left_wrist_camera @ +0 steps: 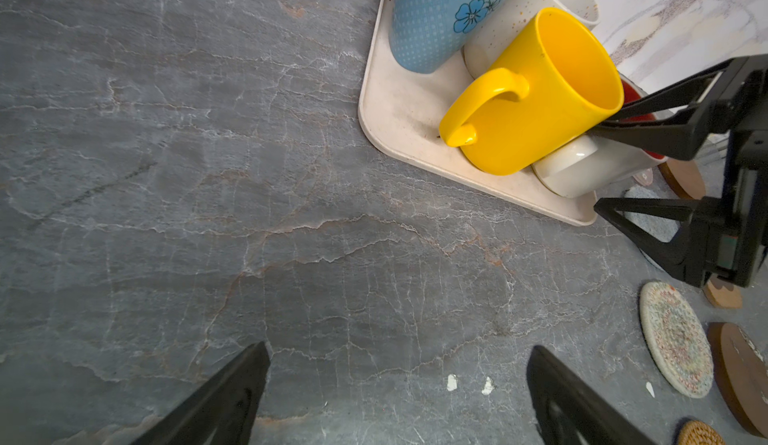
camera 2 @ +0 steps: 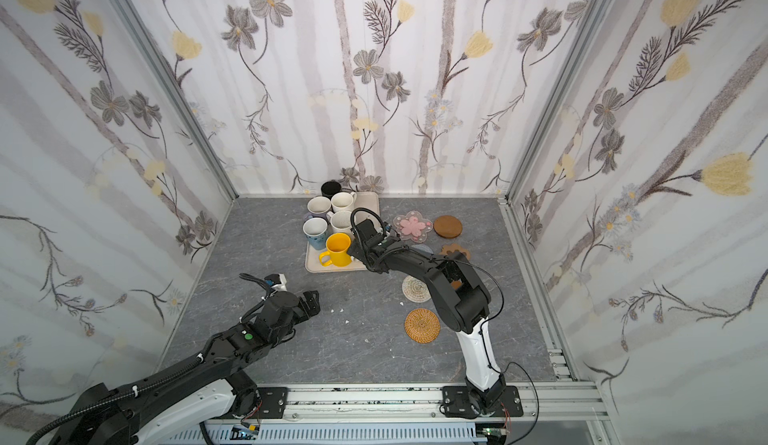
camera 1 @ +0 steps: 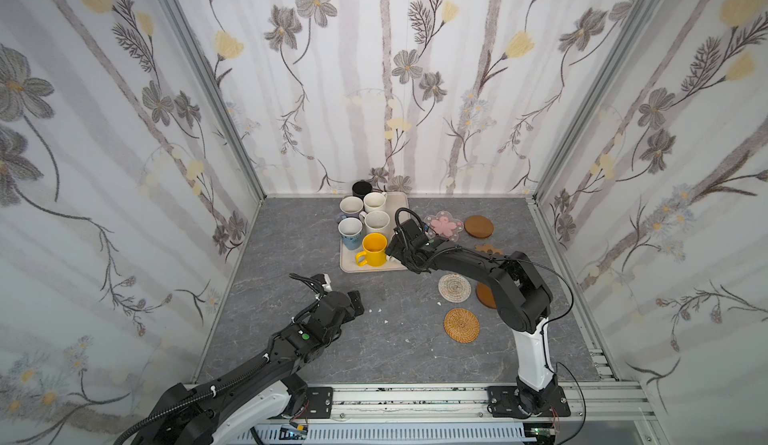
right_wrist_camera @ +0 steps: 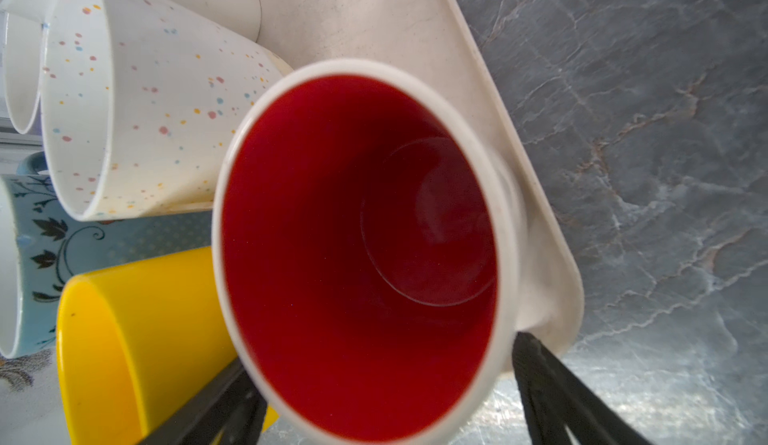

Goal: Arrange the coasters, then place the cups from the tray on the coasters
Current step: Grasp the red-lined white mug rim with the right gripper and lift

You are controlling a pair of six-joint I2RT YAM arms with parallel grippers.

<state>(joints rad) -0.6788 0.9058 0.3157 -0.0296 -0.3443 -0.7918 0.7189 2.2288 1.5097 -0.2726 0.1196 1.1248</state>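
The beige tray [camera 1: 349, 266] holds the cups: yellow [camera 1: 374, 249], pale blue patterned [camera 1: 350, 231], speckled cream [camera 1: 377, 220], plain cream [camera 1: 375, 202], lavender [camera 1: 351, 206] and black [camera 1: 362, 188]. The white cup with red inside [right_wrist_camera: 361, 235] stands at the tray's near right corner. My right gripper [right_wrist_camera: 382, 355] is open around its rim, one finger between it and the yellow cup [right_wrist_camera: 137, 339]. The coasters lie to the right: pink flower [camera 1: 444, 226], brown disc [camera 1: 478, 227], paw [camera 1: 489, 249], beige woven [camera 1: 454, 287], rattan [camera 1: 461, 325]. My left gripper [left_wrist_camera: 399, 351] is open and empty over bare table.
A second brown disc [camera 1: 484, 295] and a grey-blue woven coaster [left_wrist_camera: 652, 222] are partly hidden under the right arm. Small white flecks [camera 1: 380, 310] lie on the grey stone tabletop [camera 1: 291, 235]. Papered walls enclose three sides, and a metal rail [camera 1: 415, 397] runs along the front.
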